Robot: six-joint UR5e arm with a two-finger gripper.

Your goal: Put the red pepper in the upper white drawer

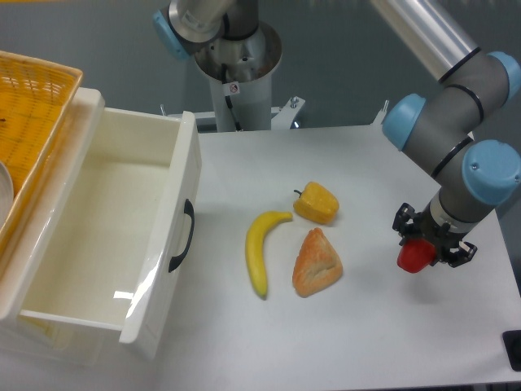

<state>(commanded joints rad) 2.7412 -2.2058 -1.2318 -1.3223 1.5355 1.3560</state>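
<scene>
At the right side of the worktop [383,179], your gripper [425,244] has its fingers clamped on the red pepper [416,257], which sits under the wrist. Your arm reaches down from the upper right. You see the upper white drawer [122,236] standing open far left; the fingers themselves are mostly hidden.

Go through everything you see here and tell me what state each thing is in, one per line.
Drawer: pulled open, nothing visible inside.
Gripper: shut on the red pepper.
Red pepper: held at the table's right side, outside the drawer.
Yellow pepper: lying free on the table.
Banana: lying free on the table.
Pastry: lying free on the table.
Basket: sitting behind the drawer.
</scene>
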